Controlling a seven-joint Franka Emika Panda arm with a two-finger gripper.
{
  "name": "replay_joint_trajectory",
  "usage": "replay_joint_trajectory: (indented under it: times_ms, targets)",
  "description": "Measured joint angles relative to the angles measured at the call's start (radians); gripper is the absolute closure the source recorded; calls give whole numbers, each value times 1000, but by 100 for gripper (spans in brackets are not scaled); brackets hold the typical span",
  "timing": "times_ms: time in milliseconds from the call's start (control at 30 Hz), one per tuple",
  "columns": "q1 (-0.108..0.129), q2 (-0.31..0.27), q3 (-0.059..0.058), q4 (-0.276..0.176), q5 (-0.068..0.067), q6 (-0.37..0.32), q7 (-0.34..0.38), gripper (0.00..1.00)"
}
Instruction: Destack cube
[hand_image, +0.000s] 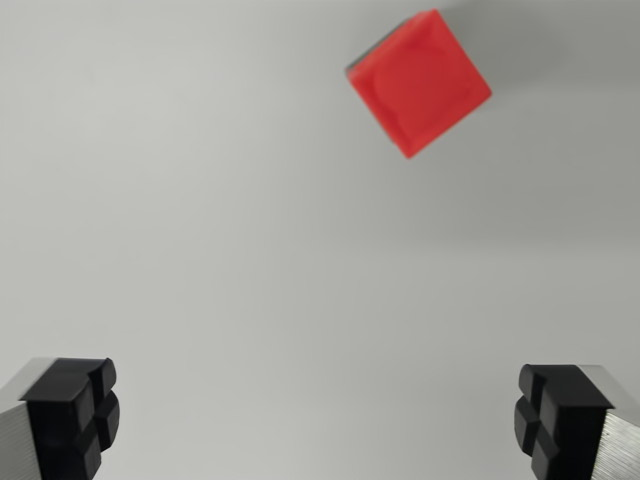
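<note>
Cube (420, 82), red, one visible. Location: upper part of the wrist view, toward the wrist view's right, on a plain pale grey surface (220, 230). Turned corner-on to the camera, so its edges run diagonally. A darker sliver shows along its upper-left edge; whether that is a second cube beneath it or only shadow cannot be told.

Handling, judged: rigid, probably light, flat smooth faces, not fragile; may slip if pinched near a corner. Best hold: two opposite flat side faces, high enough to leave anything beneath undisturbed, with the wrist turned to match the diagonal.

Gripper (320, 420): black pads (72, 412) spread wide at the lower corners, nothing between them, well apart from the cube.
</note>
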Motion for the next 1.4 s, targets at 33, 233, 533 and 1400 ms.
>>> replay_joint_trajectory:
  times_ms: [33, 233, 533, 1400]
  targets:
    - [0, 0, 0, 0, 0, 0, 0, 0]
    - [0, 0, 0, 0, 0, 0, 0, 0]
    - [0, 3, 0, 0, 0, 3, -12, 0]
    - [-31, 108, 0, -18, -10, 155, -324, 0]
